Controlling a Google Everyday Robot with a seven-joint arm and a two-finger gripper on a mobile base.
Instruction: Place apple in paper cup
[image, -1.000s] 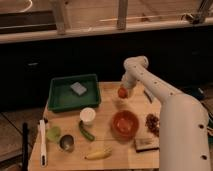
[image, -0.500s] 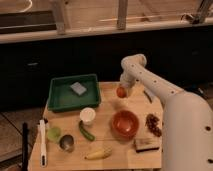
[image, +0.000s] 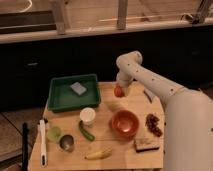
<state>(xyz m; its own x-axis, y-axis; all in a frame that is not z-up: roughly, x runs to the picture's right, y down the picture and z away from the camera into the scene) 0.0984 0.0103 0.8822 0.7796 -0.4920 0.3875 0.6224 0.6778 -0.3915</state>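
Note:
The apple (image: 118, 92), small and red-orange, hangs just above the back middle of the wooden table (image: 107, 105), right of the green tray. My gripper (image: 120, 89) comes down on it from above and is shut on the apple. The white arm reaches in from the right. The paper cup (image: 87, 116), white with a cream rim, stands upright in front of the tray, to the left of and nearer than the apple. Nothing is in the cup that I can see.
A green tray (image: 62, 100) with a grey sponge (image: 78, 88) sits back left. A red-orange bowl (image: 124, 123), grapes (image: 152, 124), a brown block (image: 145, 144), a banana (image: 98, 154), a cucumber (image: 85, 131), a metal cup (image: 66, 143) and a pale green object (image: 54, 133) crowd the front.
The gripper has carried the apple a little to the left and slightly up, toward the tray's right edge. Everything on the table stays in place.

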